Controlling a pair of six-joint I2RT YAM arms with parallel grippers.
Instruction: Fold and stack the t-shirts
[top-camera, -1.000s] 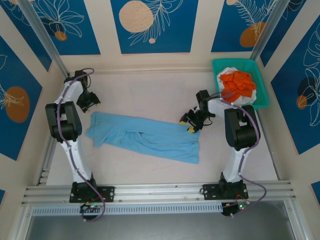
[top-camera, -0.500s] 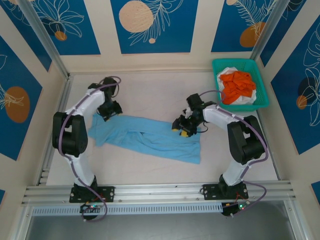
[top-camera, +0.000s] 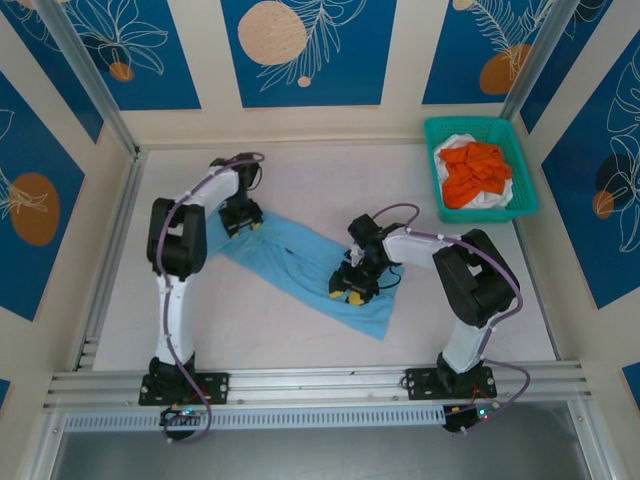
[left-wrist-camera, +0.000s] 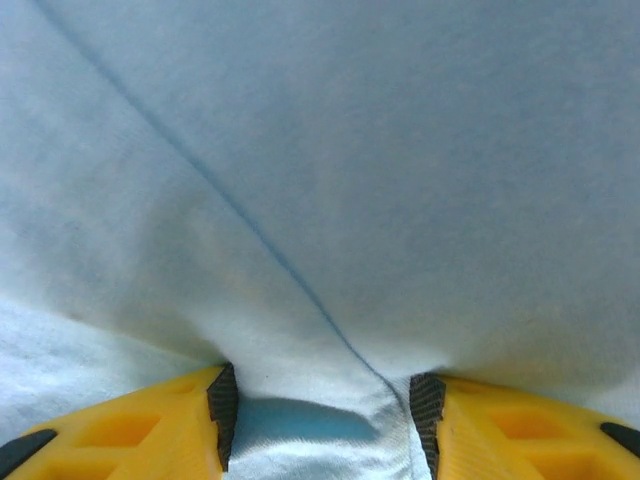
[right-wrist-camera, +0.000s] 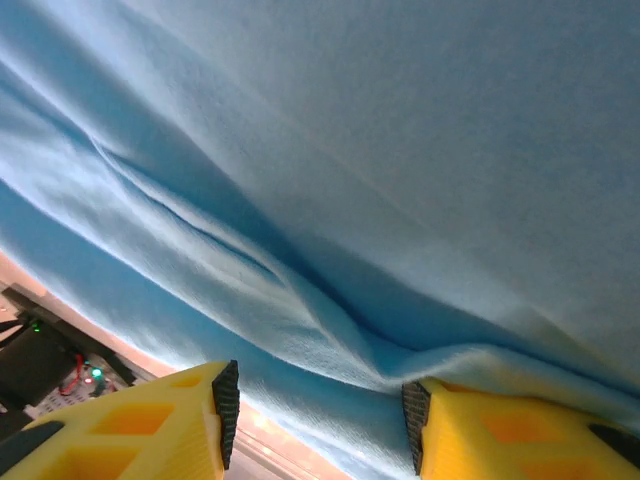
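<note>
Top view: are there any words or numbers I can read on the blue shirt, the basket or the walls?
None can be read. The light blue t-shirt shows plain cloth, the teal basket has no label, and the wall panels carry only painted flowers and circles.
</note>
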